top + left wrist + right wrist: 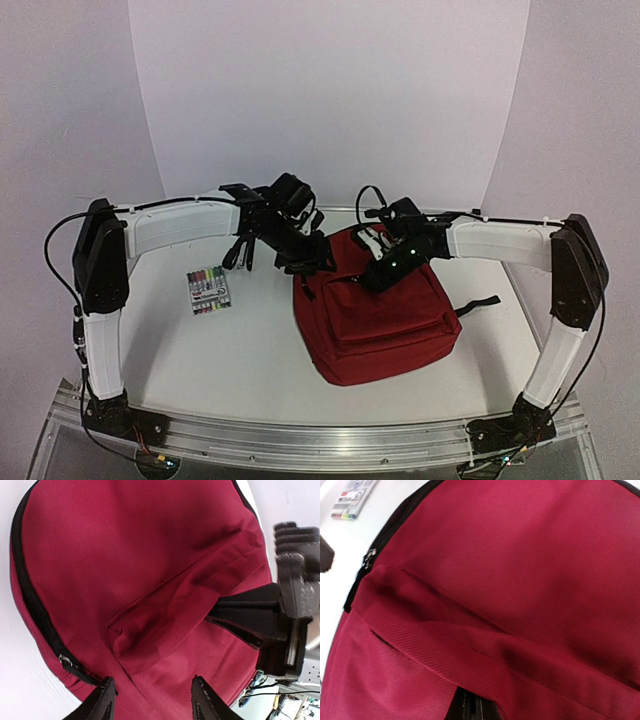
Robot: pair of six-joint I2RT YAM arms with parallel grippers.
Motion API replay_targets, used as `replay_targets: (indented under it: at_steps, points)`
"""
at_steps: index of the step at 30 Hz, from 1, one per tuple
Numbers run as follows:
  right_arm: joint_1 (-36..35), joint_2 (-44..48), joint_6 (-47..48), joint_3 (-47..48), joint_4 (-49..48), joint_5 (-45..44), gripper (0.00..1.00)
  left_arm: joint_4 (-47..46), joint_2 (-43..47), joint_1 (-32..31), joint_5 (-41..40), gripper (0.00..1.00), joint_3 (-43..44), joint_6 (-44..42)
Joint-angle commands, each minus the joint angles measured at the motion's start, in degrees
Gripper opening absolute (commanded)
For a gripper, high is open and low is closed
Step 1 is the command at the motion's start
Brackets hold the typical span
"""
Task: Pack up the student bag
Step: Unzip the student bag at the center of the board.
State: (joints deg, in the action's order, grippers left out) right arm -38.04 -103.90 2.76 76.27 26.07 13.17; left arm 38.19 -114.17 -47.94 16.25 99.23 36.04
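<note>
The student bag [385,320], dark red with a black zip, lies on the white table right of centre. My left gripper [305,262] hovers at the bag's top left edge. In the left wrist view it [152,700] is open, its fingertips [104,700] spread over the red fabric [125,570] and holding nothing. My right gripper [385,268] is on the bag's top. In the left wrist view its black fingers [240,615] pinch a fold of the front pocket flap. In the right wrist view its fingers [470,707] are together and mostly hidden under the red fabric [520,555].
A pack of coloured markers [209,290] lies on the table left of the bag and also shows in the right wrist view [351,497]. The zip pull [64,661] sits at the bag's edge. A black strap [480,303] sticks out to the bag's right.
</note>
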Motion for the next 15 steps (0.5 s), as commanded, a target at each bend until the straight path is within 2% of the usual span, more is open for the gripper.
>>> replay_targets:
  at_steps: [1, 6, 11, 15]
  points:
    - [0.1, 2.6, 0.3, -0.9, 0.1, -5.2, 0.00, 2.3, -5.4, -0.4, -0.2, 0.54, 7.2, -4.2]
    - [0.7, 6.2, 1.3, -2.0, 2.1, -4.9, 0.00, 1.9, -9.3, -0.5, 1.3, 0.52, 9.2, -5.3]
    - [5.3, 9.2, 4.0, -2.5, 5.0, -5.0, 0.00, 1.1, -8.8, -0.5, 2.3, 0.34, 5.2, -4.9]
    - [11.6, 11.6, 7.9, -4.3, 7.7, -5.9, 0.00, 0.7, -6.9, -0.5, 2.4, 0.22, 0.8, -4.1]
